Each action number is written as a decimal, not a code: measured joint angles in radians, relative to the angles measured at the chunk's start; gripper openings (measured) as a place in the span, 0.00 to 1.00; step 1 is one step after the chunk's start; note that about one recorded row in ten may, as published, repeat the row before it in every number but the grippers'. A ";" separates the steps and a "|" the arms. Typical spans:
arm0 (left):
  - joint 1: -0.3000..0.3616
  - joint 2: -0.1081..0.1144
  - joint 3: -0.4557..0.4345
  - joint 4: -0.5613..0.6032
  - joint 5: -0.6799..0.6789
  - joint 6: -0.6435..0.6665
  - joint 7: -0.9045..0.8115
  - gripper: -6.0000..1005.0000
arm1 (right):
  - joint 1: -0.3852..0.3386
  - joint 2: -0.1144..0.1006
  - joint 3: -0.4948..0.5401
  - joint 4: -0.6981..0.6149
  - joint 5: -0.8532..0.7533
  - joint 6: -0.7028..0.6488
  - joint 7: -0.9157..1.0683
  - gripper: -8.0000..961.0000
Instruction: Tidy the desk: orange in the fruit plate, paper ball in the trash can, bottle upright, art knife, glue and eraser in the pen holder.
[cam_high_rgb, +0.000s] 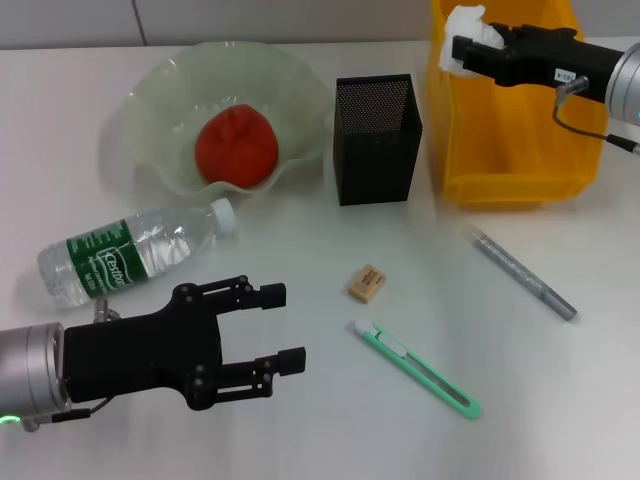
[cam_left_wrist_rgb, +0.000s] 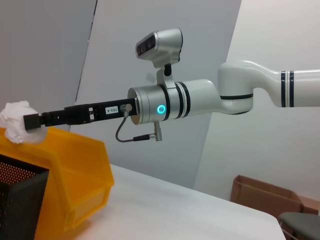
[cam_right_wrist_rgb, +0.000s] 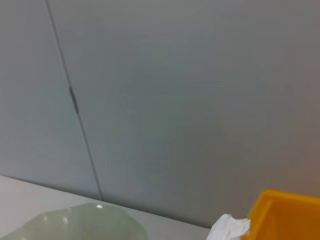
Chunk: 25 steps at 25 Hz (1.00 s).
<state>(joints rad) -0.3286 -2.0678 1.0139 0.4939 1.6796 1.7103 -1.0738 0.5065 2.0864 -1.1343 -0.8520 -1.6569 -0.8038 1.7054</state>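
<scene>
Right gripper (cam_high_rgb: 462, 50) jaws clamp crumpled paper ball (cam_high_rgb: 470, 32) over yellow bin (cam_high_rgb: 510, 150) (plastic), left gripper (cam_high_rgb: 285, 328) jaws apart

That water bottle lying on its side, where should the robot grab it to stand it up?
Probably from above, around the labelled middle of the bottle, fingers straddling its round body. It lies flat, cap toward the pen holder, and the open left pincer waits just in front.

Bin (cam_high_rgb: 510, 150) mouth open — holder (cam_high_rgb: 376, 140) beside
</scene>
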 joint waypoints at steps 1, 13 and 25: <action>0.000 0.000 0.000 0.000 0.000 0.000 0.000 0.73 | 0.000 0.000 0.000 0.003 0.000 0.007 0.000 0.60; -0.002 0.000 0.000 0.000 0.000 0.000 0.000 0.73 | -0.006 0.000 0.002 0.012 0.002 0.059 -0.001 0.64; -0.002 0.000 0.000 0.000 0.000 0.000 0.000 0.73 | -0.014 0.000 0.001 0.012 0.006 0.084 0.002 0.69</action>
<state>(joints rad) -0.3302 -2.0678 1.0140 0.4939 1.6797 1.7104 -1.0738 0.4924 2.0861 -1.1336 -0.8396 -1.6513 -0.7199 1.7071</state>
